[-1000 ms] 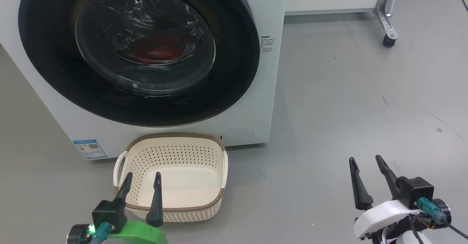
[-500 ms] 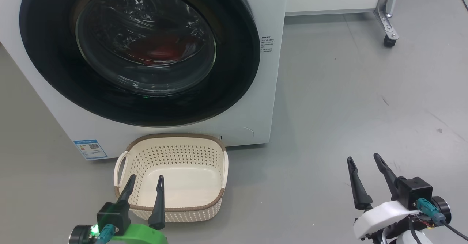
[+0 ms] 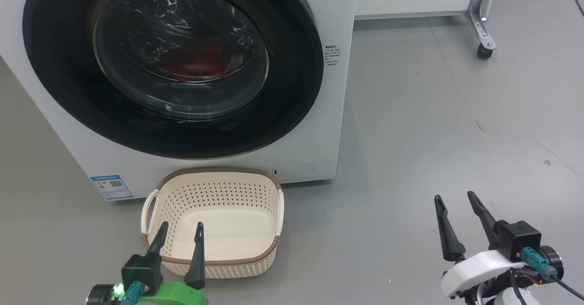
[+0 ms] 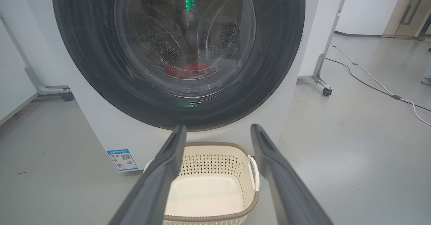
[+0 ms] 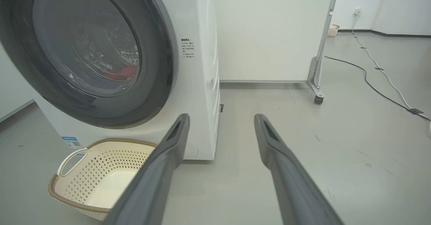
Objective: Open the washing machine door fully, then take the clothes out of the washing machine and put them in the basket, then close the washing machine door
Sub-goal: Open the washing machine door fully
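Door: washing machine door [image 3: 180, 56] shut flush on the white washing machine [image 3: 328, 127], filling the upper left of the head view; no handle or latch to be made out on the black ring.
Clothes: red clothes [image 3: 196, 63] lying low in the drum [image 4: 158, 46], behind the door's glass, upper left-centre of frame.
Basket: cream basket [image 3: 212, 175] on the grey floor [image 3: 410, 136], just in front of the machine's base, under the door's bottom arc, nothing in it.
Left gripper: left gripper [image 3: 181, 224] at lower left, jaws spread, holding nothing, reaching over the basket's near rim and pointing straight up-frame at the door's lower arc.
Right gripper: right gripper [image 3: 455, 196] at lower right, jaws spread wide, empty, over bare floor and well apart from the machine.
Key relation: door up-frame of both grippers, left of the right one only. Left one nearer, almost under the door's centre line. Right one off to the side, well to the right of the door's right edge by the printed sticker [image 3: 332, 56].
Right wrist view: aimed past the machine's front right corner, door edge up and to the left.
Step in hand: opening the door, not yet begun by the look of it.
Next move, a guess: a reach up-frame to whichever edge swings free; which edge that is cannot be told.
Watch for: left arm brushing the basket on the way up.
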`<state>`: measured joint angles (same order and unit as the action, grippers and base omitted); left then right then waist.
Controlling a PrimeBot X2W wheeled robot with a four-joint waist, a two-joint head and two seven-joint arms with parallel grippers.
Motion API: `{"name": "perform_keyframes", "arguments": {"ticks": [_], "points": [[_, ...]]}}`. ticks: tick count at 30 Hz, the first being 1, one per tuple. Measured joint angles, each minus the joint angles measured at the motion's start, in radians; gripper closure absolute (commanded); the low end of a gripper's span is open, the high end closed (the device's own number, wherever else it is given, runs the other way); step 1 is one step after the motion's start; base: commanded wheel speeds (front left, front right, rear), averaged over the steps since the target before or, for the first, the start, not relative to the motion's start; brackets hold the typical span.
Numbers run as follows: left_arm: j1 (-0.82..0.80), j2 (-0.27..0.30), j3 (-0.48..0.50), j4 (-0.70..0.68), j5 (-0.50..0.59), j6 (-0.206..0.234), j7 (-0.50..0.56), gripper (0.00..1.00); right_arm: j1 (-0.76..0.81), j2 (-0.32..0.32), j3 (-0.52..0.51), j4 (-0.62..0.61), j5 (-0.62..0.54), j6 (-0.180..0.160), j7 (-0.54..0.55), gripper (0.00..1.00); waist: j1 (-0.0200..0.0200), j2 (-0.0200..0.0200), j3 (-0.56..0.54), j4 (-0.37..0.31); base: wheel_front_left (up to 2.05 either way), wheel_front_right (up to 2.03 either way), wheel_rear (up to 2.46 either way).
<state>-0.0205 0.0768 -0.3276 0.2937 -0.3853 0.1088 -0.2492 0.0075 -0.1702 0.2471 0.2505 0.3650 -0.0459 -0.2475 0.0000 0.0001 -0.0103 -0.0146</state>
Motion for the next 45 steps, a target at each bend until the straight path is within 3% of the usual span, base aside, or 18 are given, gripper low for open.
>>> {"name": "perform_keyframes", "arguments": {"ticks": [1, 12, 19, 26, 32, 45], "points": [[0.000, 0.000, 0.000, 0.002, 0.000, 0.000, 0.000, 0.00, 0.000, 0.003, -0.006, 0.000, 0.000, 0.001, 0.000, 1.00, 0.0000, 0.0000, 0.000, -0.001, 0.00, 0.00, 0.00], [-0.001, -0.003, 0.000, 0.005, 0.000, 0.000, 0.000, 0.00, 0.000, 0.017, -0.029, 0.003, 0.024, 0.020, 0.000, 1.00, 0.0000, 0.0000, 0.000, 0.002, 0.00, 0.00, 0.00], [-0.003, -0.005, 0.000, 0.005, 0.003, 0.000, 0.000, 0.00, 0.000, 0.052, -0.077, 0.011, 0.127, 0.057, 0.000, 1.00, 0.0000, 0.0000, 0.006, 0.006, 0.00, 0.00, 0.00], [-0.025, -0.006, -0.004, -0.009, 0.009, 0.000, 0.000, 0.00, -0.042, 0.083, -0.149, 0.015, 0.286, 0.110, 0.003, 1.00, 0.0000, 0.0000, 0.033, 0.015, 0.00, 0.00, 0.00], [-0.051, -0.008, -0.012, -0.026, 0.016, 0.000, 0.000, 0.00, -0.124, 0.109, -0.220, 0.016, 0.492, 0.141, 0.060, 1.00, 0.0000, 0.0000, 0.071, 0.027, 0.00, 0.00, 0.00], [-0.116, -0.019, -0.024, -0.069, 0.037, 0.000, 0.000, 0.00, -0.402, 0.113, -0.322, 0.032, 0.904, 0.150, 0.296, 1.00, 0.0000, 0.0000, 0.172, 0.060, 0.00, 0.00, 0.00]]}}
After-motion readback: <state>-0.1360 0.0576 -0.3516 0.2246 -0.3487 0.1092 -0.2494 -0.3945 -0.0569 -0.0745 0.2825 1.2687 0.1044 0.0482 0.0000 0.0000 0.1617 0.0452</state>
